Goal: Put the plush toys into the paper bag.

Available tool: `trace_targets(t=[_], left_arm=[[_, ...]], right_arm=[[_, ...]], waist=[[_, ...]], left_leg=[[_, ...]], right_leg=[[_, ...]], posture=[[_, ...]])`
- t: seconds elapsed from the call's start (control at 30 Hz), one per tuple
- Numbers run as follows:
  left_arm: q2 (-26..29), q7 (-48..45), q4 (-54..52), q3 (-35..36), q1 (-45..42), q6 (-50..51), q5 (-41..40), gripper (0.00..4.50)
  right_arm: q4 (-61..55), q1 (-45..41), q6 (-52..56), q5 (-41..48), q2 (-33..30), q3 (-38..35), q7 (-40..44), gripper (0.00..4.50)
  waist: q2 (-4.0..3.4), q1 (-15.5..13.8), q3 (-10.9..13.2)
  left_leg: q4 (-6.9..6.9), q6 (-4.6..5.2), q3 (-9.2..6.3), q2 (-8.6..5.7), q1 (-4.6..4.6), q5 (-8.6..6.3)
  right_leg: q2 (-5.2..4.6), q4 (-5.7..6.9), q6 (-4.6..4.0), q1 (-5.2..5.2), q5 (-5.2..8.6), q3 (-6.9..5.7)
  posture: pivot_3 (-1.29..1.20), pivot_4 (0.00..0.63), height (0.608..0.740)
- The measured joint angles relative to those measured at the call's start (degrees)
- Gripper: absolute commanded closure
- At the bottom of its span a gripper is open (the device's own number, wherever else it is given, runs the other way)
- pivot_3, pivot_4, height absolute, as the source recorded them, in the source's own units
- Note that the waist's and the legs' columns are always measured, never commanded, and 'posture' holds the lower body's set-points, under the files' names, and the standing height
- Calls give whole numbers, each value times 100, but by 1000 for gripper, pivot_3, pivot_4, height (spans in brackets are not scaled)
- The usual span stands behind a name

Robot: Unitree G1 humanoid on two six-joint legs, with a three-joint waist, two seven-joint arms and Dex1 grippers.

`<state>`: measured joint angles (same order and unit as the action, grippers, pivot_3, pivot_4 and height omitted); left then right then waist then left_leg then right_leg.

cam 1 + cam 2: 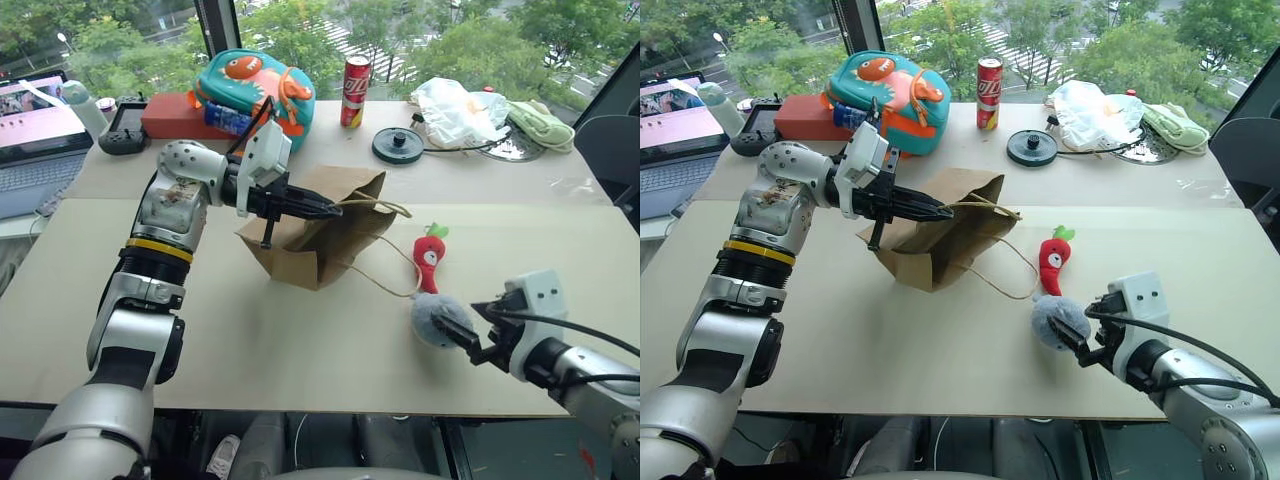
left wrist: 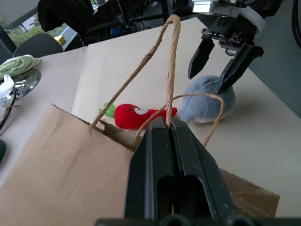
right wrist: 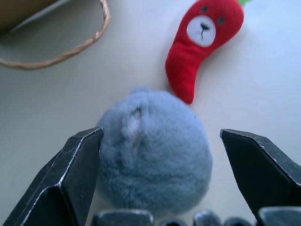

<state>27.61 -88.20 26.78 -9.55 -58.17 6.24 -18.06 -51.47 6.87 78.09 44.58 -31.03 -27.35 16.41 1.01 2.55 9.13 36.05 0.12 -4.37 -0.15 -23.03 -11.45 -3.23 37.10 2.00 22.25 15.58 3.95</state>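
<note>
Left pincer [image 2: 170,129]: pressed together on one cord handle [image 2: 170,66] of the paper bag [image 1: 318,236], holding it up.
Right pincer [image 3: 160,155]: spread wide, one finger on either side of the grey plush toy [image 3: 154,153].
Grey plush toy: on the surface [image 1: 300,340], beside the bag's open mouth.
Red chili plush toy [image 1: 429,259]: just beyond the grey one, touching it, near the bag's loose handle [image 1: 385,280].

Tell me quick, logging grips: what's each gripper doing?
Left gripper: shut on the paper bag's cord handle.
Right gripper: open around the grey plush toy.
</note>
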Motion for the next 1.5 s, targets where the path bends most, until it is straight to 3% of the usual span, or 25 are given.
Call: trace_targets(t=[0.23,0.33,0.63,0.8,0.9,1.07,1.2,1.3,1.5], left_arm=[[-53,20,8,3,-2,-1,5,4500],[-88,85,25,7,-12,5,5,4500],[-102,141,119,47,-46,1,6,4500],[-122,197,149,83,-55,5,4,4500],[-161,217,157,89,-68,8,4,4500],[-240,240,157,104,-80,16,2,4500],[-282,270,158,110,-81,22,2,4500],[-353,319,195,124,-139,23,1,4500],[-755,393,177,141,-269,26,-9,4500]], right_arm=[[327,-131,-164,-511,126,949,-415,35],[432,-162,-240,-561,272,1038,-477,727],[452,-290,-379,-480,472,672,-497,3651],[464,-365,-238,-80,432,-102,-401,3651],[467,-937,-151,497,461,-975,-514,3651],[629,-1734,-227,2217,636,-1466,-1389,3651],[660,-1642,-648,3535,368,-1028,-2208,3651],[694,-1563,-951,4038,205,-445,-2692,3651],[1037,-2313,-1481,4088,417,1226,-3421,3651]], waist=[[0,-16,0],[0,-19,0],[0,-20,0],[0,-28,0],[0,-11,0],[0,-11,0],[-1,-14,0],[0,-19,0],[0,14,0]], left_leg=[[4,0,0,-2,-2,0],[4,0,0,-2,-2,0],[4,0,-1,-2,-2,0],[3,0,-1,-2,-4,0],[3,0,0,-1,2,0],[-6,0,-2,3,6,0],[-6,0,-2,-3,-5,0],[0,0,-2,-6,-12,0],[2,1,-1,-1,-3,1]], right_leg=[[-1,-1,1,-2,1,0],[-2,-1,1,-2,1,0],[-2,-1,0,-2,0,-1],[-2,-1,0,-1,0,0],[-1,1,-1,-3,0,1],[2,2,-2,-4,-1,1],[-6,-2,-2,-2,-1,0],[-9,-5,-2,-2,-1,0],[0,-1,-2,-2,-1,2]], posture=[[0,150,740],[0,150,740],[0,150,740],[0,150,740],[0,150,740],[0,150,740],[0,150,740],[0,150,740],[0,150,740]])
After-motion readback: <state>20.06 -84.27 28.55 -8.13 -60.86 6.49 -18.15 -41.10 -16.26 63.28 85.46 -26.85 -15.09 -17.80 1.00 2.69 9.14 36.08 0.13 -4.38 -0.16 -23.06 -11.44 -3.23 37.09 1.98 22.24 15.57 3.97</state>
